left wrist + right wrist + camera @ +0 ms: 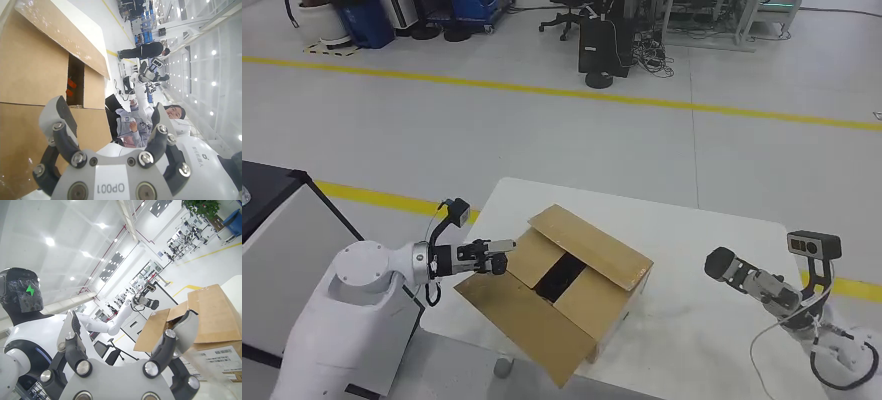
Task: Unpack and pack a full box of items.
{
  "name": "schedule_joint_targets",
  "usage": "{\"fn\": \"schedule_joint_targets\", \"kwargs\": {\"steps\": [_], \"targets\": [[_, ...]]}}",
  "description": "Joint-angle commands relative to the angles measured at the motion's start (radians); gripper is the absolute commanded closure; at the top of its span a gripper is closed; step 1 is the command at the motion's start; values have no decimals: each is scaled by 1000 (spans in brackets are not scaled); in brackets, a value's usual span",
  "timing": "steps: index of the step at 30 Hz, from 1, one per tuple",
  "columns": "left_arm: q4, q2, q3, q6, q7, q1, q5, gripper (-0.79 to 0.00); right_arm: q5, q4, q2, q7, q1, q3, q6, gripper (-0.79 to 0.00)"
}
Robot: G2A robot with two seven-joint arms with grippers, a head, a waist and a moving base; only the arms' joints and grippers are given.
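A brown cardboard box [562, 290] stands on the white table [702, 330], its top flaps partly raised and a dark gap between them. Through that gap something red [70, 87] shows inside. My left gripper [492, 258] is open at the box's left side, level with the flap edge; in its wrist view [110, 115] one finger [62, 111] overlaps the cardboard [34, 72] and nothing lies between the fingers. My right gripper [722, 265] hangs open over the table's right part, apart from the box. Its wrist view [132, 323] faces the box's labelled side [211, 321].
A white cabinet with a dark frame [272, 210] stands beside the table on the left. The box's front flap overhangs the table's near edge [542, 345]. Bare tabletop lies between the box and the right arm.
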Motion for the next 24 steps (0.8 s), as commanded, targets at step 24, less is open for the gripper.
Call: {"fn": "schedule_joint_targets", "kwargs": {"steps": [24], "targets": [[304, -91, 342, 330, 265, -332, -101, -785, 0, 0, 0, 0, 0, 0, 0, -785]]}}
